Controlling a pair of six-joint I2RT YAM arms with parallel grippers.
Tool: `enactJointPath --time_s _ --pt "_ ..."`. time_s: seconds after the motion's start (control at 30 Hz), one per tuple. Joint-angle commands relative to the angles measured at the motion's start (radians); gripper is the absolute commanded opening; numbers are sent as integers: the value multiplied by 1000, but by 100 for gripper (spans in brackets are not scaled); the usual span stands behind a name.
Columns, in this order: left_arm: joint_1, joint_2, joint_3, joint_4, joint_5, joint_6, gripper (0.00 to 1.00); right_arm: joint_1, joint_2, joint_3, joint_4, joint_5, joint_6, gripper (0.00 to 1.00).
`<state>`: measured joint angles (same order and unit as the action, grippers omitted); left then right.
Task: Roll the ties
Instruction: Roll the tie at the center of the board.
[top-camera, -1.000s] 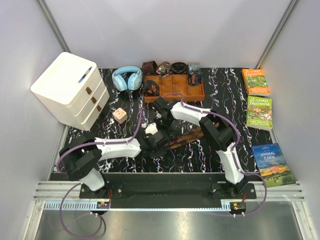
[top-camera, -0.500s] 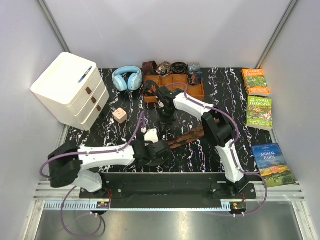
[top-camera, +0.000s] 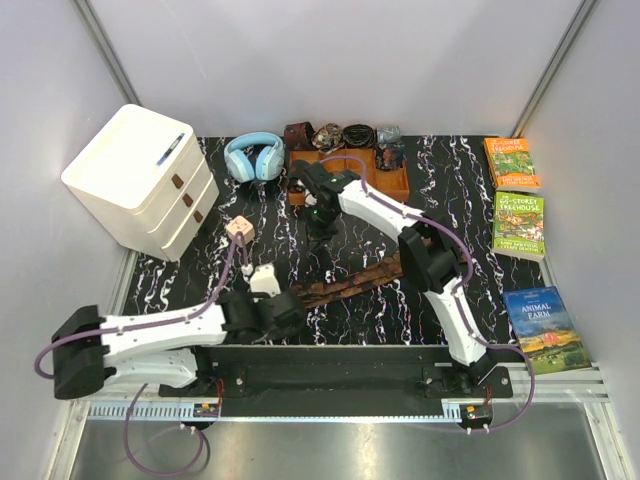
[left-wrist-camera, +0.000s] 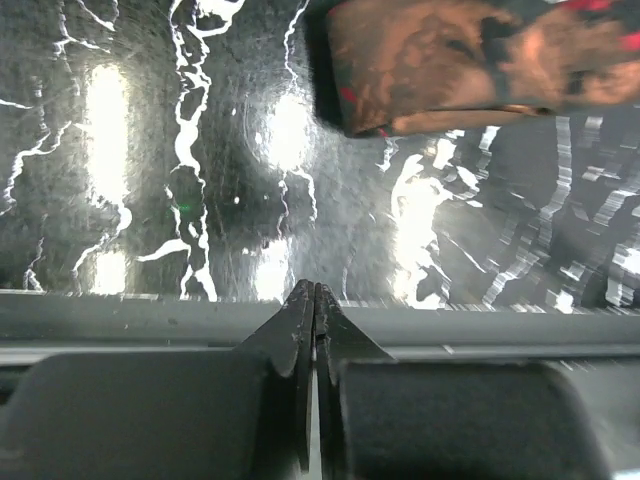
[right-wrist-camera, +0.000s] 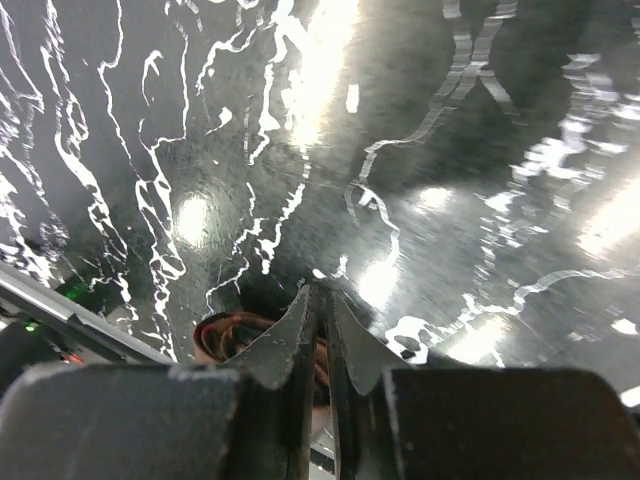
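Observation:
One dark brown, reddish-tan patterned tie (top-camera: 350, 279) lies flat and unrolled on the black marble table, running diagonally in front of the right arm. Its end shows at the top of the left wrist view (left-wrist-camera: 440, 60). My left gripper (top-camera: 287, 311) (left-wrist-camera: 314, 290) is shut and empty, low over the table just near of that end. My right gripper (top-camera: 318, 222) (right-wrist-camera: 320, 292) is shut and empty, held above the table just in front of the orange-brown wooden tray (top-camera: 398, 187). A coil shows to the left of the fingers.
Rolled ties sit in the tray's compartments and in a row behind it (top-camera: 328, 133). Blue headphones (top-camera: 253, 157) lie left of the tray. A white drawer cabinet (top-camera: 140, 180) stands at the left, with a pink cube (top-camera: 238, 230) beside it. Three books (top-camera: 518, 225) lie along the right edge.
My left arm has drawn back to the near left, off the flat tie. My right gripper is still in about the same spot, just in front of the tray.

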<state>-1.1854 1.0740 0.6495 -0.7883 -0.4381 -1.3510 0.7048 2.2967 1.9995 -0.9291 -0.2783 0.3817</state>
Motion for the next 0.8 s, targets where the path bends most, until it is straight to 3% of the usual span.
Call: enactJointPath --time_s 0.0,0.23,0.77 --pt "-20 165 70 93 -28 -13 0 56 82 83 -83 21 -35 13" --pt "-40 386 179 118 -77 -8 0 85 107 48 -109 50 -58 12" --pt "13 532 150 218 -195 -31 0 85 3 -195 -112 -18 -56 12"
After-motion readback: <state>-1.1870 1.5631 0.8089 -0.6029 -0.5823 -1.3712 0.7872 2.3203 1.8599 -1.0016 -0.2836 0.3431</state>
